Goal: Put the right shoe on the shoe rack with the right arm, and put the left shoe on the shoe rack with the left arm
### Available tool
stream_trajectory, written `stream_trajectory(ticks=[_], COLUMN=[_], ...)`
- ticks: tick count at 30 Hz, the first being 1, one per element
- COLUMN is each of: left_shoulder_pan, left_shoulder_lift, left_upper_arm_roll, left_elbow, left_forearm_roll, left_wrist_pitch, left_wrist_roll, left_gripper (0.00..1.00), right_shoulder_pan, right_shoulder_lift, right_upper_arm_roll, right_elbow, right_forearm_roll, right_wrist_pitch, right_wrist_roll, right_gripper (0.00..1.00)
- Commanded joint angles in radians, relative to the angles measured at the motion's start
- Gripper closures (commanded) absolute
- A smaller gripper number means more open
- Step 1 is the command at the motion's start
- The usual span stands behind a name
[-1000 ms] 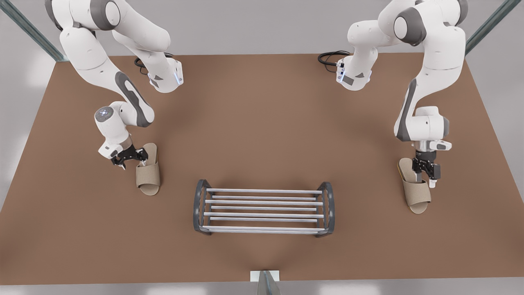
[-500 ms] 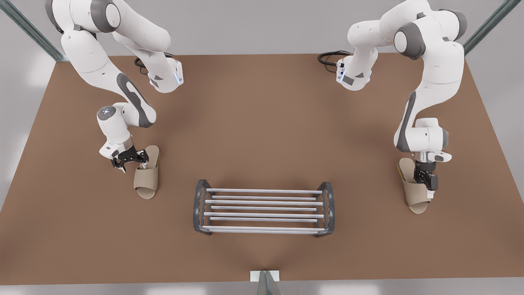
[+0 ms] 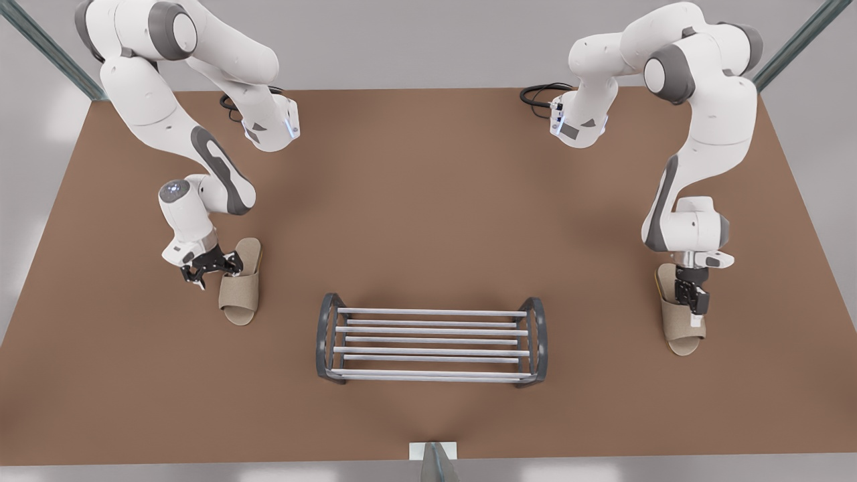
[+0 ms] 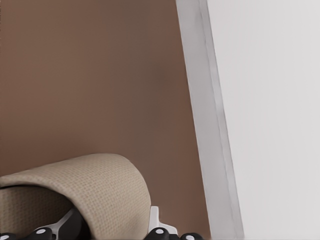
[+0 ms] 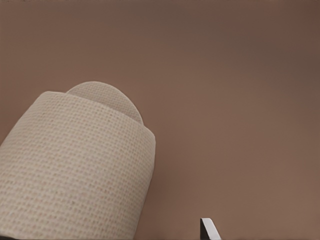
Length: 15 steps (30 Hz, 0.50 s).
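Open grippers at woven beige slippers [image 3: 240, 292], barred rack [image 3: 432, 346]

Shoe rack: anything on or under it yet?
Nothing lies on the shoe rack; bare table shows between its bars, strips beneath them hidden. The open right gripper straddles a side of the right shoe; the left gripper is open around the strap edge of the left shoe.

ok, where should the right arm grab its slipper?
Pinch the arched band's side wall from above, on the front view's right, where the open right end effector sits: one finger inside, one outside. The slipper lies sole-flat on the table, so likely nothing else is pinchable. Left end effector is over the other slipper.
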Motion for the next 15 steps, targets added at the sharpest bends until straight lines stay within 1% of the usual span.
stream_trajectory(ticks=[1,2,8,11,12,13,14,15], left_shoulder_pan=[0.001,0.001,0.000,-0.006,-0.006,-0.006,-0.006,-0.006], left_shoulder_lift=[0.001,0.001,-0.008,-0.030,-0.031,-0.031,-0.031,-0.033], left_upper_arm_roll=[0.000,0.000,0.000,-0.023,-0.027,-0.029,-0.035,-0.038], left_elbow=[0.000,0.000,0.002,0.049,0.069,0.079,0.085,0.085], left_forearm_roll=[0.000,0.000,0.000,0.000,0.000,0.000,0.000,0.000], left_wrist_pitch=[-0.013,-0.015,-0.015,-0.015,-0.015,-0.015,-0.015,-0.015], left_wrist_roll=[0.029,0.029,0.029,0.029,0.030,0.030,0.030,0.030], left_gripper=[0.39,0.46,0.46,0.46,0.46,0.50,0.64,0.79], right_shoulder_pan=[0.003,0.007,0.008,0.017,0.017,0.017,0.019,0.020], right_shoulder_lift=[0.002,0.008,0.014,0.016,0.014,0.011,0.008,0.004], right_upper_arm_roll=[0.000,0.000,0.000,0.000,0.000,0.000,0.000,0.011], right_elbow=[0.004,0.012,0.020,0.027,0.027,0.027,0.027,0.024], right_forearm_roll=[0.000,0.000,0.000,0.001,0.000,0.000,0.000,0.000], right_wrist_pitch=[0.000,0.000,0.000,0.000,0.000,0.000,0.000,0.000], right_wrist_roll=[-0.008,-0.008,-0.008,-0.008,-0.008,-0.008,-0.009,-0.009], right_gripper=[0.00,0.00,0.00,0.02,0.07,0.17,0.30,0.48])
